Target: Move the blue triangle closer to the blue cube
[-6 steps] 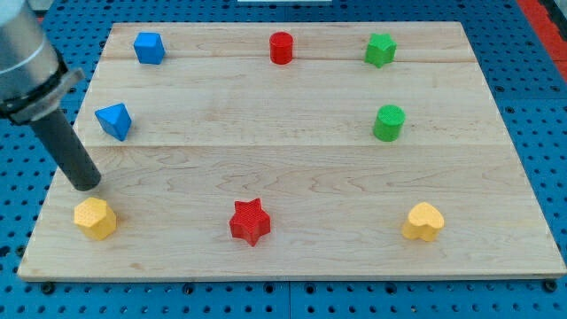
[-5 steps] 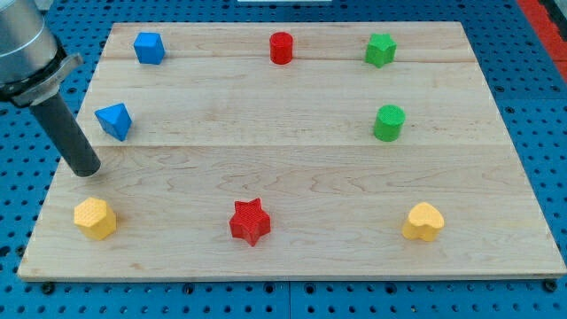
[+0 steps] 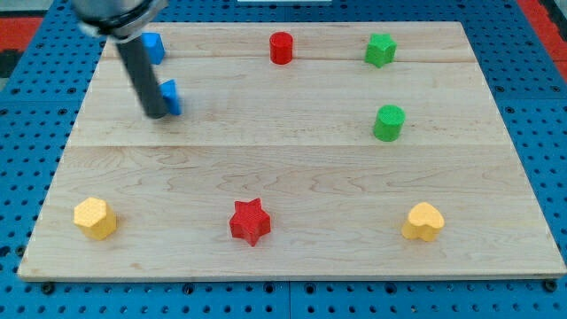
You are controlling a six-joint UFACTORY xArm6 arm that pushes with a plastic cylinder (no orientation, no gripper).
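The blue triangle (image 3: 171,96) lies near the view's upper left, partly hidden behind my rod. My tip (image 3: 157,113) touches its left side. The blue cube (image 3: 154,45) sits at the top left, just above the triangle, partly covered by the rod. The two blue blocks are a short gap apart.
A red cylinder (image 3: 281,47) and a green star-like block (image 3: 380,49) sit along the top. A green cylinder (image 3: 388,122) is at the right. A yellow block (image 3: 94,217), a red star (image 3: 250,221) and a yellow heart (image 3: 423,221) line the bottom of the wooden board (image 3: 292,159).
My tip swung from the board's left edge up and right to the blue triangle. The triangle has moved right and upward, closer to the blue cube.
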